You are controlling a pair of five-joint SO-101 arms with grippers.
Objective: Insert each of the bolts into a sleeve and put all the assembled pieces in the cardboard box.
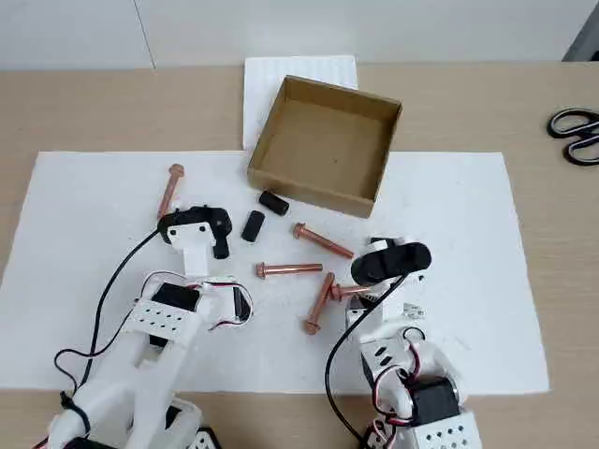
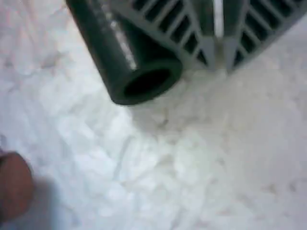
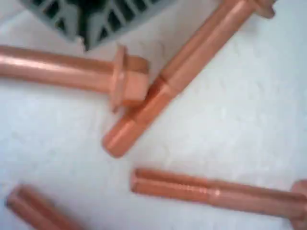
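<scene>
- we are seeing the left gripper (image 1: 198, 227) hanging low over the white sheet (image 1: 84, 281), left of the middle. its fingers (image 2: 249, 24) are pressing together and gripping nothing.
- a black sleeve (image 2: 129, 57) is lying on the sheet, touching the outer side of those fingers, with its open end facing the wrist camera. in the high view it is sitting just beside the gripper, on the side toward the other arm.
- a second sleeve (image 1: 253, 225) and a third sleeve (image 1: 273, 202) are lying near each other on the sheet, between the left gripper and the box (image 1: 281, 178).
- the right gripper (image 1: 393, 262) is hanging low over the sheet, right of the middle. we cannot tell whether it is open or closed.
- a first bolt (image 3: 72, 69) is lying just beside the right gripper, its head touching the shank of a slanted bolt (image 3: 192, 57).
- a level bolt (image 1: 288, 270) is lying near the middle of the sheet, between the two grippers.
- an upper bolt (image 1: 323, 240) is lying between the level bolt and the box, apart from both.
- a left bolt (image 1: 170, 190) is lying on its own beyond the left gripper, well apart from the other bolts.
- the box is standing open at the far edge of the sheet, one corner pointing toward the sleeves. every bolt and sleeve we are seeing is lying outside it.
- scissors (image 1: 576, 131) are lying on the bare table (image 1: 94, 103) at the far right edge.
</scene>
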